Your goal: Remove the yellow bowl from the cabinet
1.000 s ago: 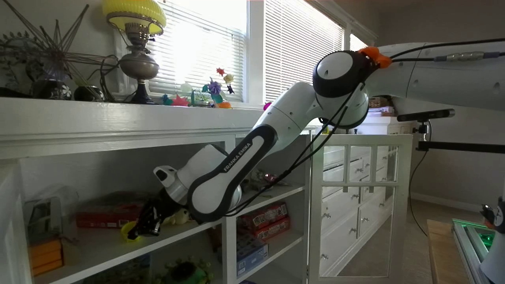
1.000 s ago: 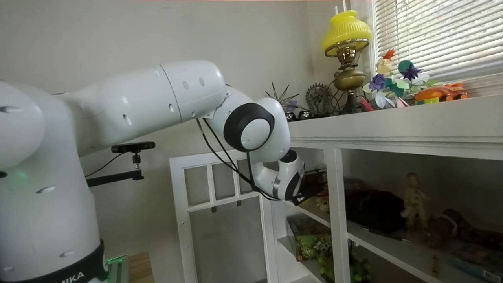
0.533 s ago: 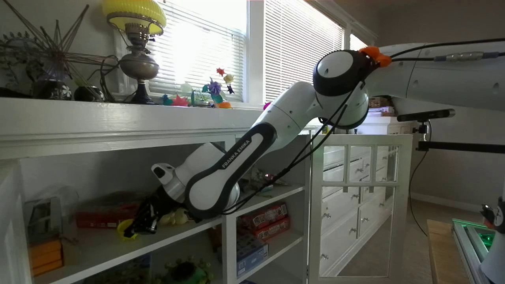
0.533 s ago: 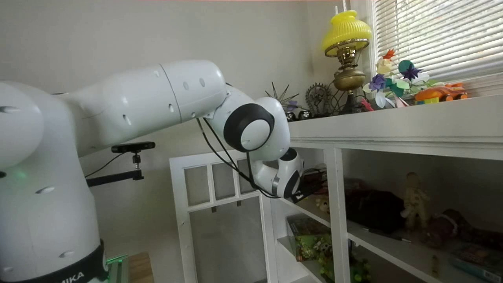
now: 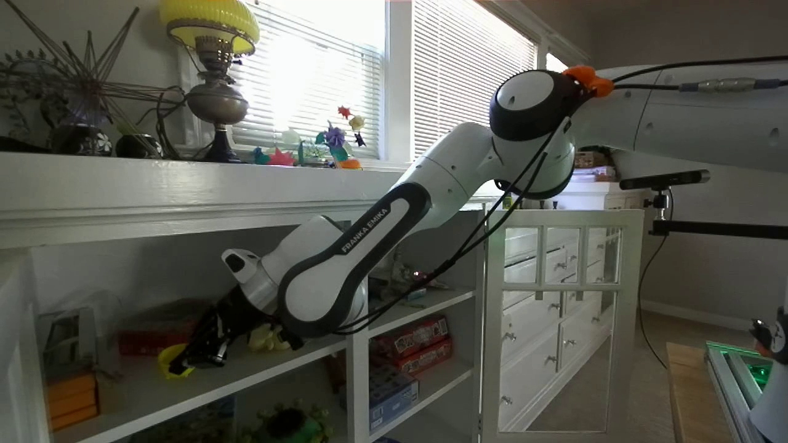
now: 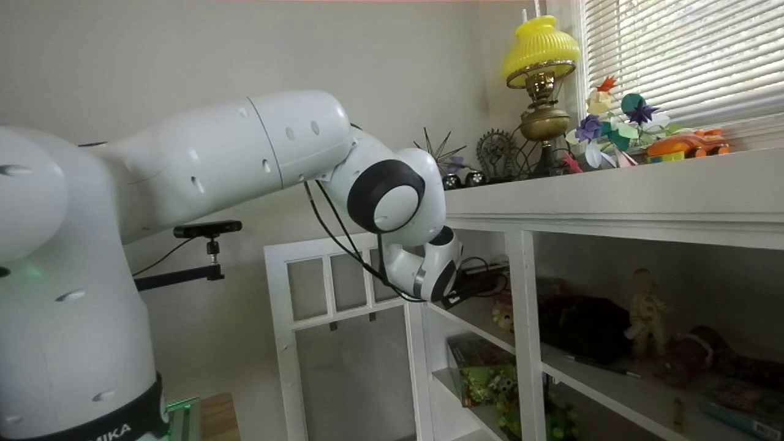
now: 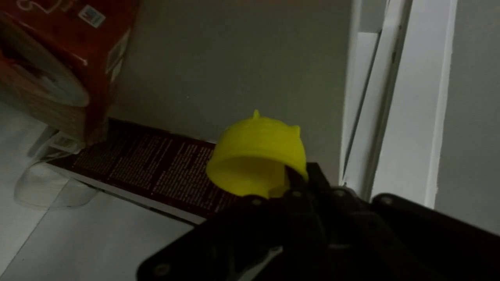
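Right, the yellow bowl [image 7: 258, 134] has its rim pinched in the fingers of my gripper [image 7: 306, 174], seemingly inside the cabinet [image 5: 184, 191]; I judge the grasp done, carrying it out left; whether it's lifted, I can't tell.

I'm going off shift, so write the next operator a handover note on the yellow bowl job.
Jaws: shut on the wall of the yellow bowl.
Bowl: inside the white cabinet, over the shelf; whether it touches the shelf is unclear.
Done: bowl grasped.
Left: bring it out past the cabinet's front, keeping the grip.
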